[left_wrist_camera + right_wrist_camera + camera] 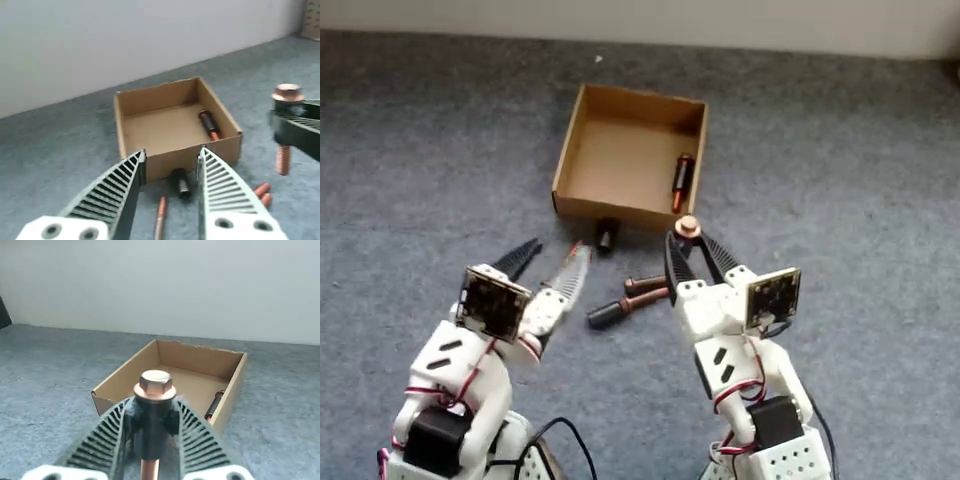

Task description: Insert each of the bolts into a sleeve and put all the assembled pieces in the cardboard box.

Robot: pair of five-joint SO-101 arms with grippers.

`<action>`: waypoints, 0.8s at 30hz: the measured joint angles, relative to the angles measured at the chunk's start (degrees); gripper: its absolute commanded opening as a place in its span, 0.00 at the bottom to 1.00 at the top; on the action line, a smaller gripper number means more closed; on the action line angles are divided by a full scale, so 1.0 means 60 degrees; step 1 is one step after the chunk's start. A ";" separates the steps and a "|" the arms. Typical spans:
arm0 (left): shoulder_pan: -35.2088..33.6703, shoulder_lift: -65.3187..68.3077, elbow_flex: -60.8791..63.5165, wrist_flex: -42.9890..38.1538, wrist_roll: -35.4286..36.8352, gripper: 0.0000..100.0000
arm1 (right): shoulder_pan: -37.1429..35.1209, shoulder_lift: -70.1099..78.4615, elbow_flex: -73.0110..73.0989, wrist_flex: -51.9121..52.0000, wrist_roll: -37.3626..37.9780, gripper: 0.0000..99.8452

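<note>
The cardboard box [620,211] [222,149] [116,381] lies open on the grey carpet. One bolt in a black sleeve [682,177] [208,124] [214,405] lies inside it by one wall. My right gripper [688,240] [152,412] is shut on a copper bolt [688,227] [284,125] [155,385], held upright with its head up, just in front of the box. My left gripper [560,249] [171,152] stands open and empty. A black sleeve [608,236] [181,183] lies in front of the box, beyond the left gripper's fingertips.
Loose bolts [646,285] [262,194] and a dark sleeve [606,315] lie on the carpet between the two arms. Another bolt [160,217] lies under the left gripper. A pale wall [160,285] rises behind the box.
</note>
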 measured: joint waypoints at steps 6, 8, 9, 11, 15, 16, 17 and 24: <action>-0.2476 0.0000 0.0938 0.0000 -0.0249 0.03 | 0.0044 0.0000 0.0029 0.0410 0.0000 0.00; -0.3136 0.0000 0.1451 0.0000 -0.0264 0.03 | 0.0059 0.0000 0.0029 0.0571 0.0000 0.00; -0.3443 0.0000 0.1714 0.0000 -0.0264 0.03 | 0.0059 0.0000 0.0029 0.0674 0.0000 0.00; -0.4029 0.0000 0.2227 0.0000 -0.0264 0.03 | 0.0073 0.0000 0.0029 0.0762 0.0000 0.00; -0.4689 0.0000 0.3092 0.0000 -0.0264 0.03 | 0.0073 0.0000 -0.0132 0.0762 -0.0015 0.00; -0.4718 0.0000 0.3194 0.0000 -0.0264 0.03 | 0.0073 0.0000 -0.0278 0.0762 -0.0015 0.00; -0.4747 0.0000 0.3223 0.0000 -0.0264 0.03 | 0.0073 0.0015 -0.0469 0.0762 -0.0015 0.00; -0.4791 0.0000 0.3267 0.0000 -0.0264 0.03 | 0.0073 0.2286 -0.2198 -0.0967 -0.0015 0.01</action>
